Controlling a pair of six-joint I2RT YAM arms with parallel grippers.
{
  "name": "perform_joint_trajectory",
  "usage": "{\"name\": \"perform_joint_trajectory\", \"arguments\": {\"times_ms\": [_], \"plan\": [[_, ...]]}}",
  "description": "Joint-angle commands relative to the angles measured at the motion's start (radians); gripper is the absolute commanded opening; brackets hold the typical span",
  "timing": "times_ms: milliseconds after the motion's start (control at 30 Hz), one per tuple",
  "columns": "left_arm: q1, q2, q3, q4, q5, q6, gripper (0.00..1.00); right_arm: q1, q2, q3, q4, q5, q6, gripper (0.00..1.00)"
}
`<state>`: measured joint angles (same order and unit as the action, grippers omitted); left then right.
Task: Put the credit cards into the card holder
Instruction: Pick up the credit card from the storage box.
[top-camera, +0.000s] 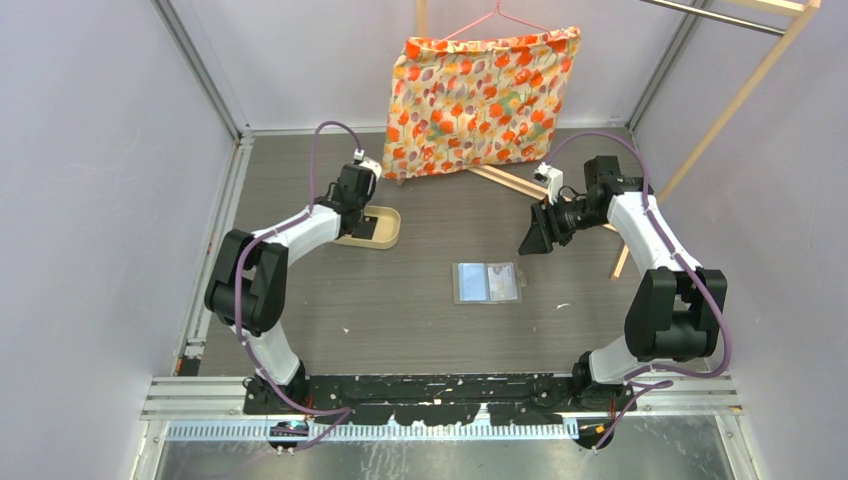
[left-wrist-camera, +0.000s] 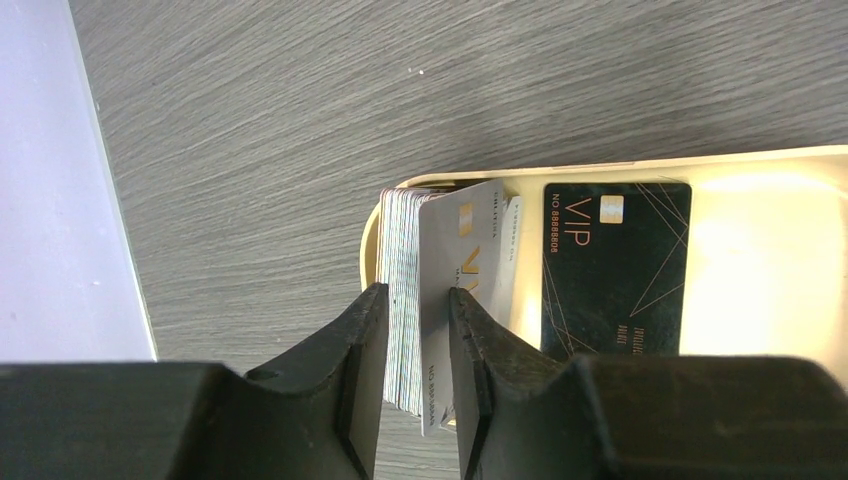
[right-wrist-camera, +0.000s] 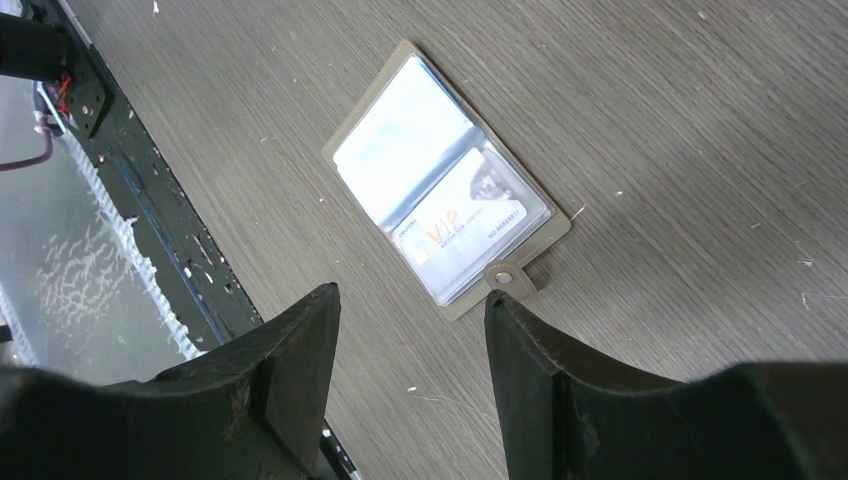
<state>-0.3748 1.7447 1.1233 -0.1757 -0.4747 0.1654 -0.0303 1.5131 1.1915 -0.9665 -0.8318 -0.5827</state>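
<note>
Grey wood-grain counter (top-camera: 420, 310) carries everything. Up and left of centre in the top view, the left hand (left-wrist-camera: 415, 300) reaches into a tan tray (left-wrist-camera: 700, 162). Its fingers are drawn to a narrow gap, closing over a stack of credit cards (left-wrist-camera: 400, 260) that stands on edge. A grey card (left-wrist-camera: 455, 250) leans at the stack's right side. Just beside them a black card (left-wrist-camera: 615, 270) lies flat in the tray. At the right the right hand (right-wrist-camera: 410, 300) hangs spread wide above the counter — holding nothing. Near the middle of the top view the card holder (right-wrist-camera: 445, 180) lies open and flat — one white card (right-wrist-camera: 465, 225) sits in a clear pocket.
</note>
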Motion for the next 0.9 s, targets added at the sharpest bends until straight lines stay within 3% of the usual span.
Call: {"name": "perform_joint_trajectory", "arguments": {"times_ms": [0,533,733,867], "plan": [[-0.003,-0.056,0.003,0.035,-0.013,0.001,0.29,-0.005,0.004,0.028,-0.008,-0.021,-0.02,0.6],[-0.006,-0.054,0.006,0.028,0.006,-0.001,0.12,-0.005,0.002,0.028,-0.011,-0.023,-0.022,0.6],[-0.006,-0.057,0.01,0.014,0.045,-0.005,0.01,-0.005,0.002,0.028,-0.011,-0.02,-0.023,0.6],[-0.006,-0.056,0.019,-0.01,0.079,-0.01,0.0,-0.005,-0.003,0.028,-0.012,-0.018,-0.025,0.6]]}}
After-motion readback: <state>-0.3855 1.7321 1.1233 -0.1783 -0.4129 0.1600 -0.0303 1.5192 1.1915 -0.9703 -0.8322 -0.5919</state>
